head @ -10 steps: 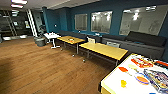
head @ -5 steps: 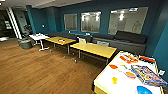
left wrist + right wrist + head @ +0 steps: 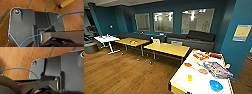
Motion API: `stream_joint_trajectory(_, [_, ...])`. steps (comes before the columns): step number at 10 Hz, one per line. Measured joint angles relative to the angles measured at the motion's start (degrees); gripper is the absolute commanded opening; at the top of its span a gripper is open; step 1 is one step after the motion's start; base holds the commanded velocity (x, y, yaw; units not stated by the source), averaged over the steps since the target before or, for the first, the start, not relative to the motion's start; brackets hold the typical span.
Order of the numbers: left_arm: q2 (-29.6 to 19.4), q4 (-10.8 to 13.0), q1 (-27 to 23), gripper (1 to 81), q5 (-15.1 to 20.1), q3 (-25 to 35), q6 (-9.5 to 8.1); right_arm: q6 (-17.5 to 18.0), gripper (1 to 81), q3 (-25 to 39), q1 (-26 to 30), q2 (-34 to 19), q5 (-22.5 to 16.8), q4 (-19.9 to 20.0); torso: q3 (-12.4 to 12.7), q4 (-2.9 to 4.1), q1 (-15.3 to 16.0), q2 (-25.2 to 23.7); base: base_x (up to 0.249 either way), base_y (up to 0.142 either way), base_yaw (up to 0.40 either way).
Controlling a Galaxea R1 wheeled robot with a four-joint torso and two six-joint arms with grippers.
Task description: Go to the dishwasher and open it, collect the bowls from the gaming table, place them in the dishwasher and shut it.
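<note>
Where the cream gaming table [image 3: 184, 80] fills lower right: blue bowl [image 3: 215, 85], orange bowls [image 3: 187, 64]; gripper states untellable.

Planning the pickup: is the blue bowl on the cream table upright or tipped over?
Upright: the blue bowl sits flat on the cream table, rim upward.

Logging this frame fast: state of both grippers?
Left gripper: cannot be told.
Right gripper: cannot be told.
</note>
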Motion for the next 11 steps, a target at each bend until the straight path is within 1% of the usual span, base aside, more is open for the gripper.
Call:
stream_joint_trajectory(9, [-0.1,0.0,0.0,81.1,0.1,0.0,0.02,0.0,81.1,0.0,0.0,0.2,0.0,0.0,0.0,0.00,0.0,0.0,0.000,0.000,-0.334])
stream_joint_trajectory(11, [-0.1,0.0,0.0,81.1,0.1,0.0,0.00,0.0,81.1,-0.1,0.0,0.2,0.0,0.0,0.0,0.00,0.0,0.0,0.000,-0.181,0.000])
